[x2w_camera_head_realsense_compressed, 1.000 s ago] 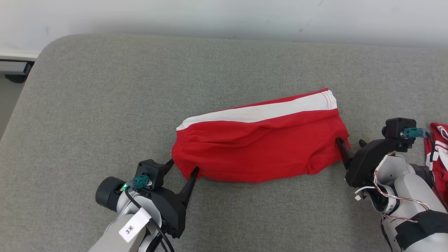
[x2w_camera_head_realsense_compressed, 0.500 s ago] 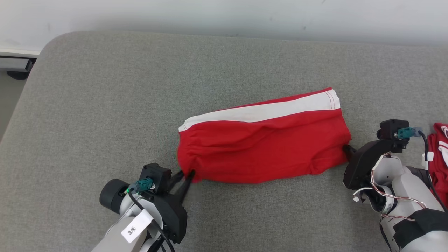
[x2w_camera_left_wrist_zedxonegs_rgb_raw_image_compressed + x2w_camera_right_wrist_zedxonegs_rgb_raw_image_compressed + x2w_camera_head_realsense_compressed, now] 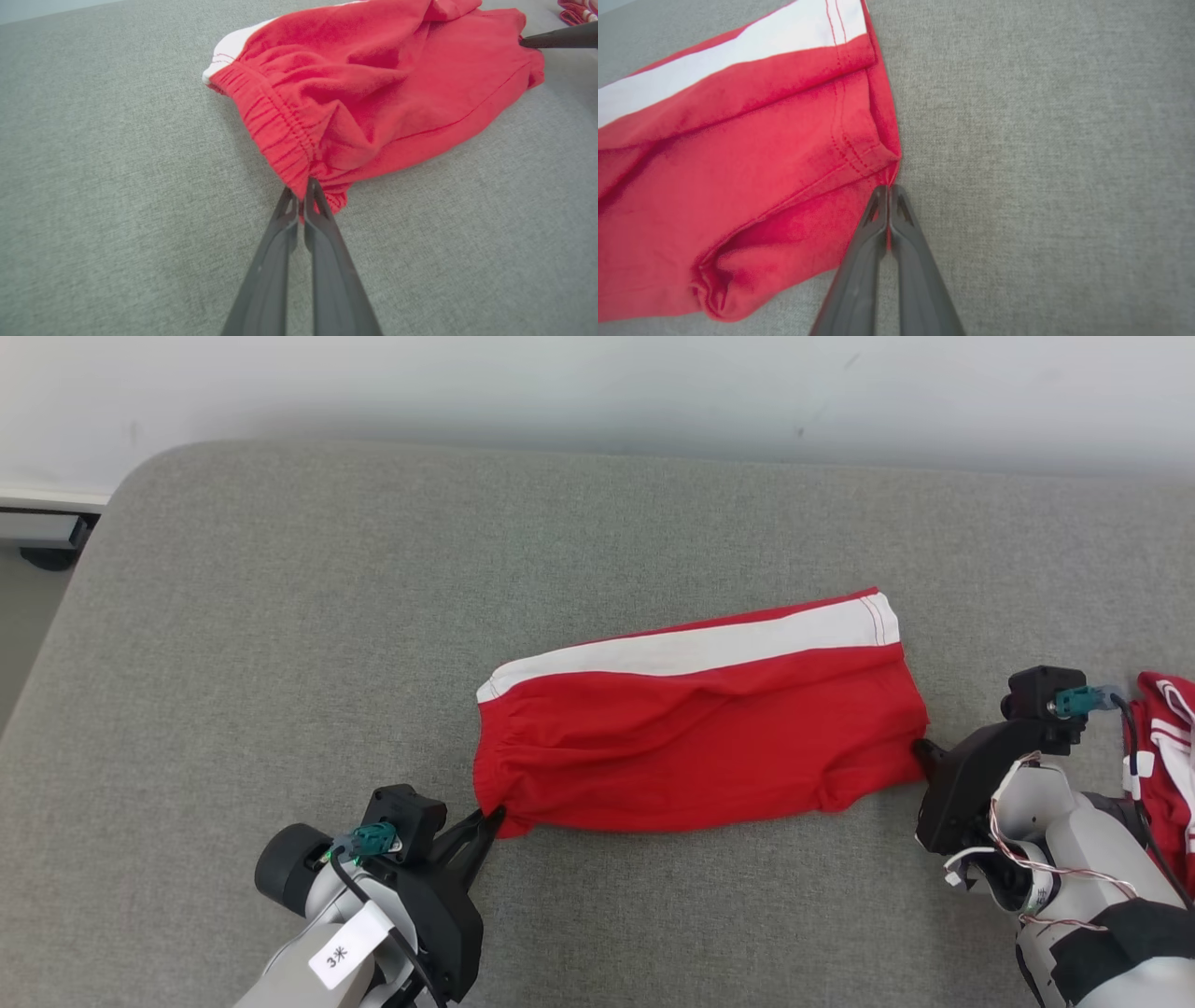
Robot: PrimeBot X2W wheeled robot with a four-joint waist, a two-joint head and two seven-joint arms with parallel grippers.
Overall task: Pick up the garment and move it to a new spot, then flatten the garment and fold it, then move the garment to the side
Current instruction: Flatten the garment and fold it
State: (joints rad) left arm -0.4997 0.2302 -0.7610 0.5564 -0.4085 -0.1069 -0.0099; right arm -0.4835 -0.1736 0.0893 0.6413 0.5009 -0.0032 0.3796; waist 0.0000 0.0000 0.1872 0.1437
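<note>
The garment [image 3: 700, 747] is a pair of red shorts with a white side stripe, folded into a long band on the grey surface [image 3: 280, 616]. My left gripper [image 3: 495, 817] is shut on the near corner of its elastic waistband; the left wrist view shows the garment [image 3: 373, 93] bunched at my left gripper [image 3: 301, 186]. My right gripper [image 3: 920, 747] is shut on the hem corner at the garment's right end. In the right wrist view a sliver of the garment [image 3: 761, 163] is pinched at my right gripper [image 3: 887, 189].
Another red and white garment [image 3: 1167, 756] lies at the right edge, behind my right arm. The grey padded surface ends at a rounded far-left corner [image 3: 140, 476], with floor and a white wall beyond. Open surface stretches to the left and behind the shorts.
Both grippers went from open at the garment's two ends to shut on its corners. The garment still lies wrinkled between them. The head camera shifted slightly.
</note>
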